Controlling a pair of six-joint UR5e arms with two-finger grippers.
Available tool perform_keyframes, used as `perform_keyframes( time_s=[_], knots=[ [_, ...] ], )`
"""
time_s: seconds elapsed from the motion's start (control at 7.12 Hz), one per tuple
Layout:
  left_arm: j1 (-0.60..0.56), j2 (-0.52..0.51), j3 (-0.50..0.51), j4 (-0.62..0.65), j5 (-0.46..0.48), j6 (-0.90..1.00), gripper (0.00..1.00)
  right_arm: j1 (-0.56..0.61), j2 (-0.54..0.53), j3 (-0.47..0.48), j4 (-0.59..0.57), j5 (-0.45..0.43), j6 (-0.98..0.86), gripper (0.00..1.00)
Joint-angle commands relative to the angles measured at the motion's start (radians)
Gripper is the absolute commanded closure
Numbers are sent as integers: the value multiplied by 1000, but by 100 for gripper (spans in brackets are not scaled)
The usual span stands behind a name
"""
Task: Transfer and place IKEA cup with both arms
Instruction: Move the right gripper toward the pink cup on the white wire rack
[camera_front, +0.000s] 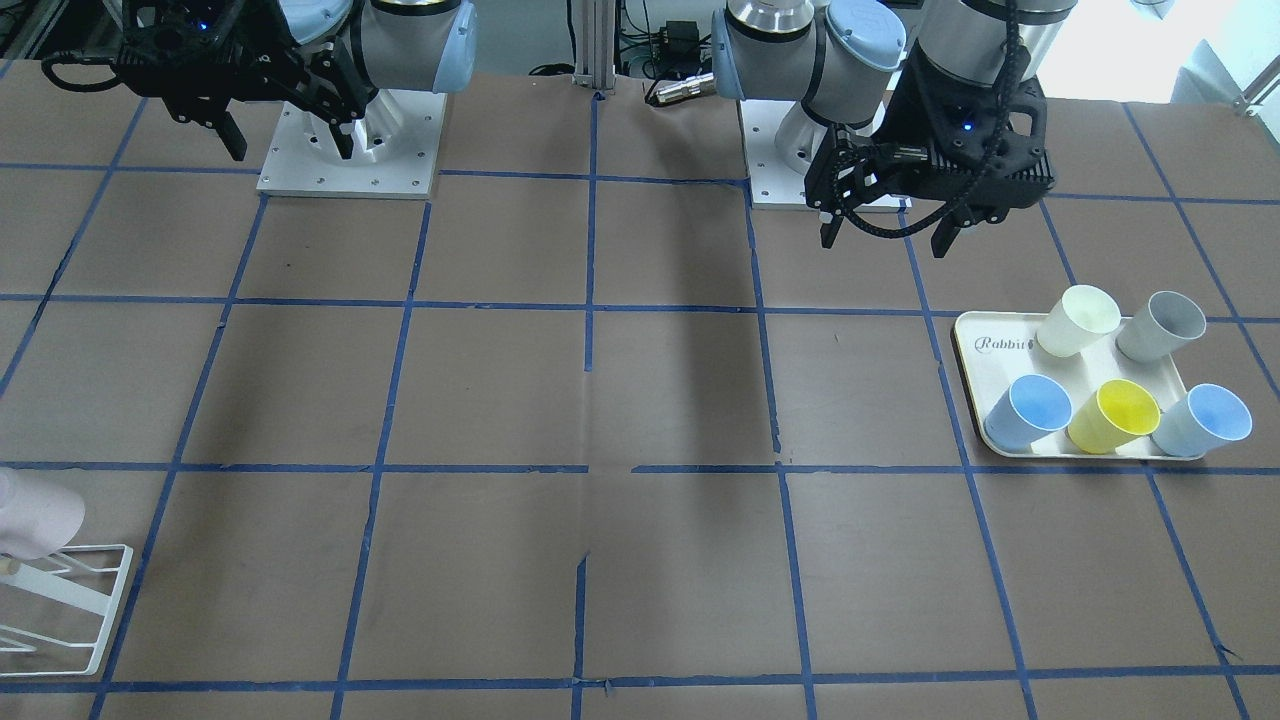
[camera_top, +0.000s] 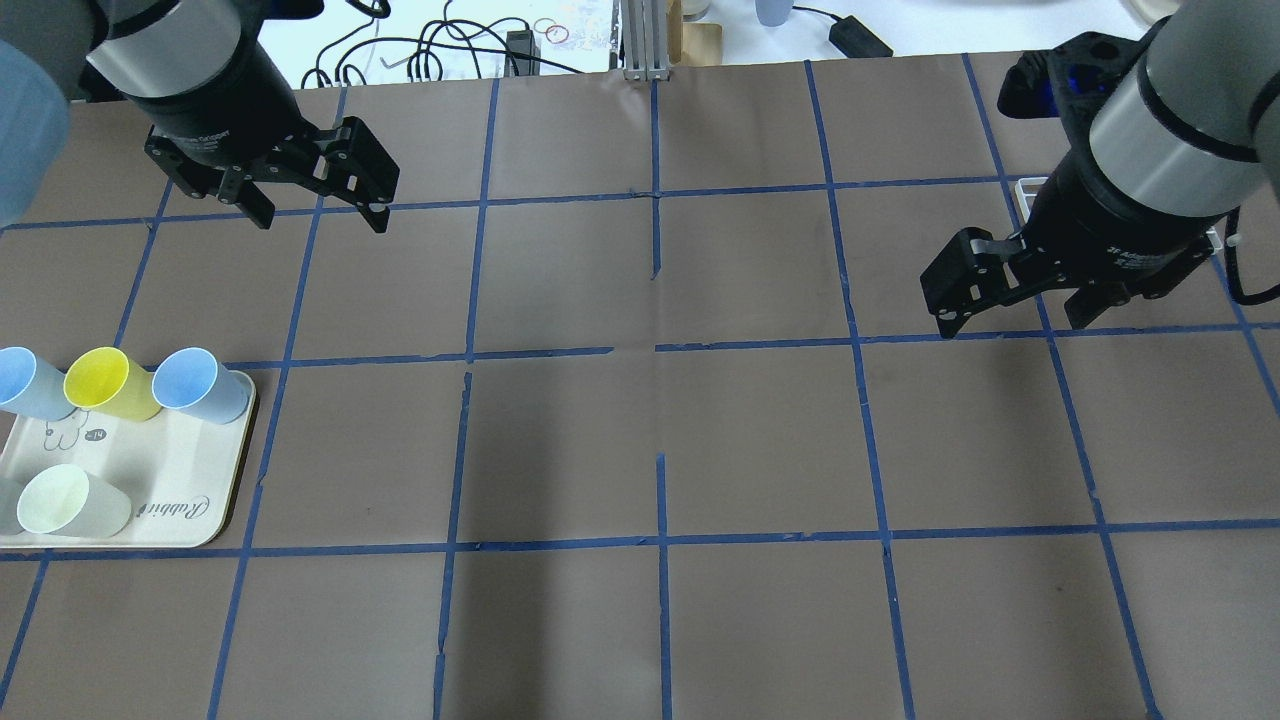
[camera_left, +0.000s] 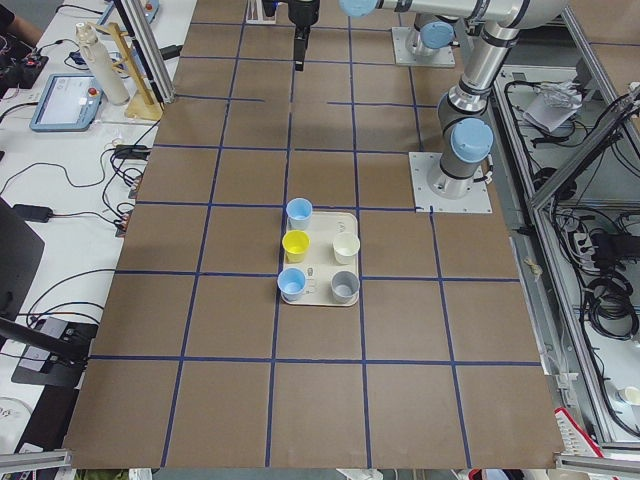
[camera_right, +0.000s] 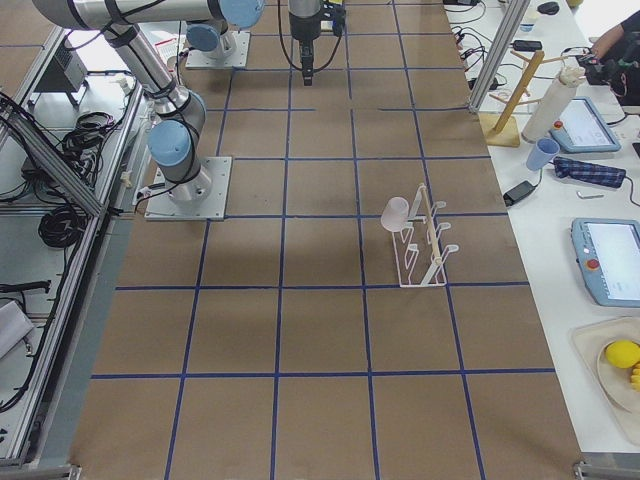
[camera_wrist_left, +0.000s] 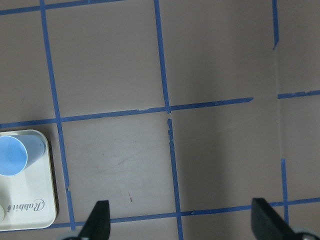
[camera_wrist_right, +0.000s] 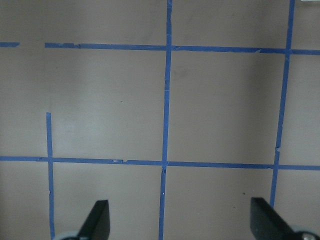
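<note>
The pale pink IKEA cup (camera_front: 35, 515) hangs tilted on a peg of a white wire rack (camera_front: 85, 600) at the table's end on my right side. It also shows in the exterior right view (camera_right: 396, 212). My left gripper (camera_top: 320, 215) is open and empty, held above the table beyond the tray (camera_top: 190, 535). In the front view it (camera_front: 887, 243) hovers near its base. My right gripper (camera_top: 1015, 325) is open and empty, high above the table, well short of the rack. In the front view it (camera_front: 290, 152) is far from the pink cup.
The cream tray (camera_front: 965, 345) holds a cream-white cup (camera_front: 1077, 320), a grey cup (camera_front: 1160, 325), two light blue cups (camera_front: 1028, 410) and a yellow cup (camera_front: 1112, 415). The brown table carries a blue tape grid. A side bench with devices runs along the far edge (camera_right: 590, 200).
</note>
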Motion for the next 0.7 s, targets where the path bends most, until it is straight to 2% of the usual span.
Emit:
perform_keyframes(
  time_s=[0.0, 0.56],
  knots=[
    [0, 1, -1, 0, -2, 0, 0, -1, -1, 3, 1, -1, 0, 0],
    [2, 2, 1, 0, -3, 0, 0, -5, 5, 5, 1, -1, 5, 0]
  ],
)
